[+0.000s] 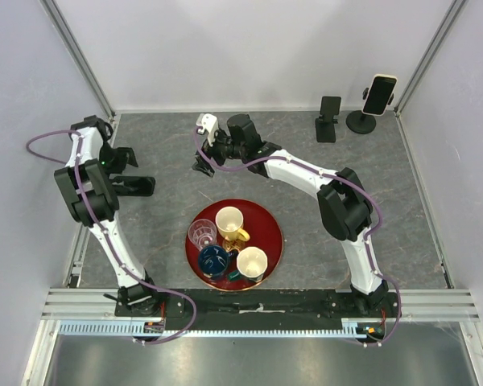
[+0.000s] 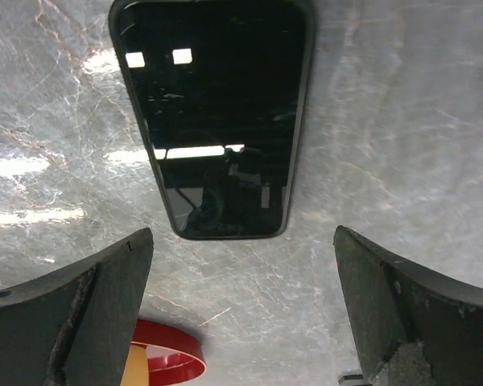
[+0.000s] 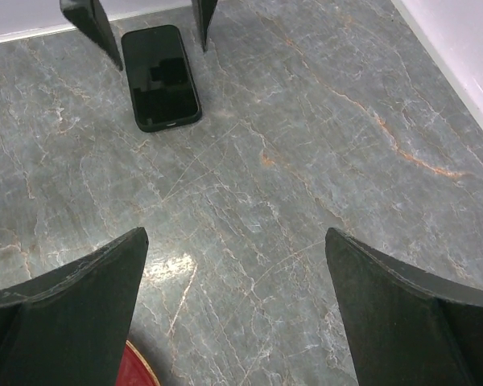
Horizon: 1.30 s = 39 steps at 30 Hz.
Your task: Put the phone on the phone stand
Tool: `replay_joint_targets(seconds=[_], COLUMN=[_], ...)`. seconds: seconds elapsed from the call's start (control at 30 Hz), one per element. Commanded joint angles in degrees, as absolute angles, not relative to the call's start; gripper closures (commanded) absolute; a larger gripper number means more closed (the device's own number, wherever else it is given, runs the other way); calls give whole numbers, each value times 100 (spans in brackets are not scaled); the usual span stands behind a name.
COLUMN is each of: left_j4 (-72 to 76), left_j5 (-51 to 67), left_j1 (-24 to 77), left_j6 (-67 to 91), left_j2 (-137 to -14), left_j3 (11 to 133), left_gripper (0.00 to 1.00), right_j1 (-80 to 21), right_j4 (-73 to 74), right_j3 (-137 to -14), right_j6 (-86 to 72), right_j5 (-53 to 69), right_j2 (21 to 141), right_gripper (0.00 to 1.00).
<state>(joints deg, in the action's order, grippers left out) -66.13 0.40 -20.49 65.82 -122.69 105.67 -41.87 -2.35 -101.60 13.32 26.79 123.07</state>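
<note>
The phone (image 1: 380, 94), black-screened with a pale rim, sits upright in the head of the black phone stand (image 1: 361, 122) in the far right corner. My left gripper (image 1: 122, 178) (image 2: 241, 233) is open and empty. It hovers at one end of an all-black flat rectangle (image 2: 217, 112) that lies on the table at the left (image 1: 138, 186). My right gripper (image 1: 203, 165) (image 3: 235, 234) is open and empty over bare table near the middle. It faces the black rectangle (image 3: 161, 76), which has the left gripper's fingers (image 3: 92, 28) on either side of its far end.
A red tray (image 1: 270, 229) with several cups stands at the near centre. Its rim shows in the left wrist view (image 2: 173, 358). A second black stand (image 1: 328, 121) stands left of the phone stand. White walls with metal posts enclose the grey marble table (image 1: 419, 225).
</note>
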Motion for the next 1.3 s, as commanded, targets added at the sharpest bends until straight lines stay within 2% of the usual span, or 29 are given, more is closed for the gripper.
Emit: replay_joint_targets(seconds=[0.0,0.17,0.83,0.97,1.27], left_j4=[-7005,-7540,-6619,-6530,-6337], left_j5=[150,-228,-123,-456,-914], left_j1=[-2066,-2057,-2118,-2118,-2101], left_j6=[7189,7225,7479,7567,7559], left_j2=[-12568,-12982,-12797,-12727,-12735], left_j3=[10749,11285,10020,9914,9519], left_gripper=[0,0,0,0,7], right_j1=[-4157,-4131,-4122,-4122,-4122], right_j4=[-369,-369,-439,-448,-457], right_j3=[-10134,-10134,-10063,-10037,-10037], right_j6=[1476,1494,1494,1503,1503], right_j5=[2619,2610,2646,2584,2540], right_j2=[11944,11944,11900,11900,11918], right_gripper=[2,2,2,2,2])
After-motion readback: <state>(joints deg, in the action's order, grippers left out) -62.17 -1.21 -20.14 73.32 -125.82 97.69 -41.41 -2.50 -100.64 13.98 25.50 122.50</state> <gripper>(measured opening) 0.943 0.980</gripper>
